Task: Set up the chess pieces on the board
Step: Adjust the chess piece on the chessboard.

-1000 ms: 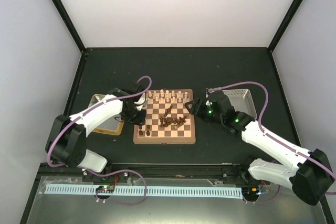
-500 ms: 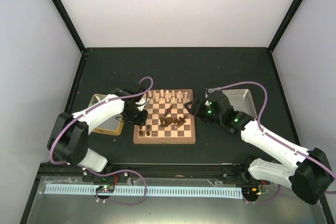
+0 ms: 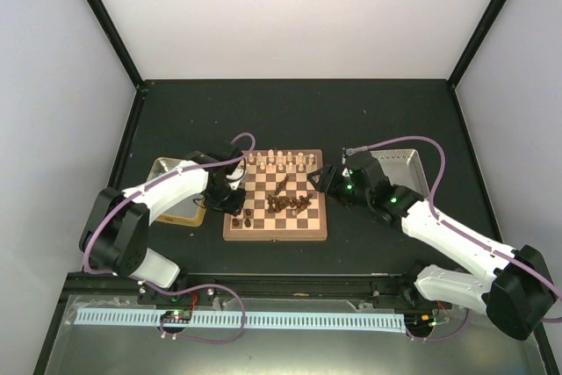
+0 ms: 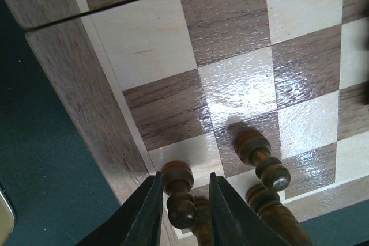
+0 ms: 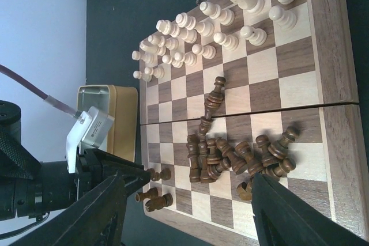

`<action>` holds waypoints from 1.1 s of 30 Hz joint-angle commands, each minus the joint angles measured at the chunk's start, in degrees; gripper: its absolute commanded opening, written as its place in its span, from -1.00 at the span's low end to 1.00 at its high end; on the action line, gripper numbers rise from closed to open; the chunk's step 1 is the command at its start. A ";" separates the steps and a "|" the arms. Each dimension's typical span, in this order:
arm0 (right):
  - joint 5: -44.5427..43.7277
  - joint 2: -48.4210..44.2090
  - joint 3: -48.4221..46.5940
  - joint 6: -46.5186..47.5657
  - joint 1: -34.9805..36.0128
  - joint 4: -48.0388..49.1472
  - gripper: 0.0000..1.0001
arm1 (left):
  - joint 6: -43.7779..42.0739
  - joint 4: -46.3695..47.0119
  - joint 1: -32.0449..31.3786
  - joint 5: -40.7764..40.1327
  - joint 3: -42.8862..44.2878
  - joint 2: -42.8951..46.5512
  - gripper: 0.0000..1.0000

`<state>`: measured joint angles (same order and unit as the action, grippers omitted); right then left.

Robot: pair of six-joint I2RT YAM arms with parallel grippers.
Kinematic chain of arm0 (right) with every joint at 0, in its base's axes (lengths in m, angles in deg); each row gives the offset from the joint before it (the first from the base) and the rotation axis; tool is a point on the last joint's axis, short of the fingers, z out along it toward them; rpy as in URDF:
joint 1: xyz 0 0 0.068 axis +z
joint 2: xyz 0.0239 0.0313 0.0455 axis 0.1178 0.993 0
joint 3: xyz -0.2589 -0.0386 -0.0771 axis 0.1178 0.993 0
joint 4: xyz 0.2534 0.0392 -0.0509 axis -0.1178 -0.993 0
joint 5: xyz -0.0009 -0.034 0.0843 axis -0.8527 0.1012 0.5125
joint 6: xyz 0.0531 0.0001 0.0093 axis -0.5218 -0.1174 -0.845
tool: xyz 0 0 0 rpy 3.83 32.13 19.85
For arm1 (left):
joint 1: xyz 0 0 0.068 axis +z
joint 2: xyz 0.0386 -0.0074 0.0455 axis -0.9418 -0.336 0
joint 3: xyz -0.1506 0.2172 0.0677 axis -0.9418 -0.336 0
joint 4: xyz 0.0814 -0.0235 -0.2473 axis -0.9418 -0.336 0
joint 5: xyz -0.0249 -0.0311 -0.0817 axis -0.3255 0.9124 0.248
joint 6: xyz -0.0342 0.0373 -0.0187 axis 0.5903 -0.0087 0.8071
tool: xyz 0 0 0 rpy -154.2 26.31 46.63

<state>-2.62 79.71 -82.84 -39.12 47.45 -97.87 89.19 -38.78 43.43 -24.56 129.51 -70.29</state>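
The left arm (image 3: 167,189) bends low, left gripper (image 4: 184,176) nearly closed around a dark brown wooden pawn (image 4: 180,203), hold unclear. The right gripper (image 5: 190,178) hangs wide open, empty.

Robot lab test cell is indicated: a black table (image 3: 290,103) is boxed in by plain white panels (image 3: 299,15) and black posts (image 3: 101,19) at upper frame. Left arm (image 3: 167,189) and right arm (image 3: 457,239) are bolted at the bottom edge, by a slotted cable strip (image 3: 246,320).

You can pass over the bare squares on the left half of the board (image 3: 274,235); the dark heap (image 3: 291,204) right of centre, cream pieces (image 3: 279,162) along the far edge, and left gripper (image 4: 184,180) around a dark pawn (image 4: 179,197) at the near-left corner block you.
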 commanded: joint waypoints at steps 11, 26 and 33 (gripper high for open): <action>-0.08 0.04 -1.29 0.79 -0.35 0.73 0.19 | 0.16 1.80 0.42 1.39 0.30 -1.05 -0.64; 1.76 6.11 -4.66 8.56 0.47 -0.95 0.18 | 0.57 0.17 0.50 -1.34 3.07 2.33 -0.37; -5.40 16.37 -10.92 15.57 6.22 -9.14 0.10 | 2.29 4.24 0.48 -3.15 3.32 11.02 -0.23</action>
<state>-2.95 91.47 -90.55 -28.63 50.51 -101.43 90.06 -37.31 43.43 -25.92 130.86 -64.67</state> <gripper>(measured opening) 0.567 0.379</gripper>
